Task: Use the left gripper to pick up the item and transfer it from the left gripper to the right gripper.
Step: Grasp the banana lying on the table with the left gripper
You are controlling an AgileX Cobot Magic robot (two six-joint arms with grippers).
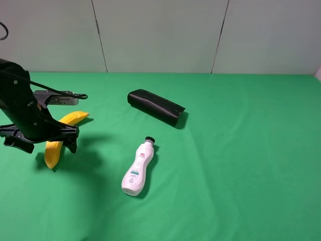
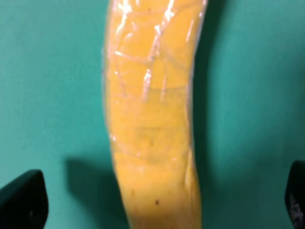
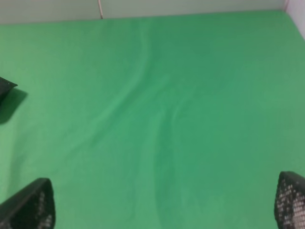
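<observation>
Exterior high view: we're on a green cloth [image 1: 241, 150], three things laid out, and all the action is far to the left of the white bottle [image 1: 138, 170].
Left gripper: the left gripper [image 1: 45, 143] is right over the banana, well left of the bottle and a little farther back on the cloth.
Left jaws: spread wide. In the left wrist view one dark fingertip [image 2: 21, 202] sits on each side of the fruit with green showing in between, so nothing is pinched.
Banana: the banana [image 1: 52, 153] lies flat on the cloth under that gripper, left of the bottle. Its back end pokes out behind the arm, pointing towards the black case. Up close it shows a glossy clear wrap and a few small brown specks.
White bottle: on its side mid-cloth, black cap pointing to the back, label up.
Black case: a long black case [image 1: 156, 106] lies at a slant behind the bottle and slightly to its right, well apart from it.
Right gripper: out of the exterior high view. The right wrist view has the right gripper [image 3: 160, 204] above bare cloth.
Right jaws: parted wide, nothing between the mesh-patterned tips.
Dark corner: a dark corner [image 3: 5, 86] shows at the edge of the right wrist view. Can't tell what it belongs to.
</observation>
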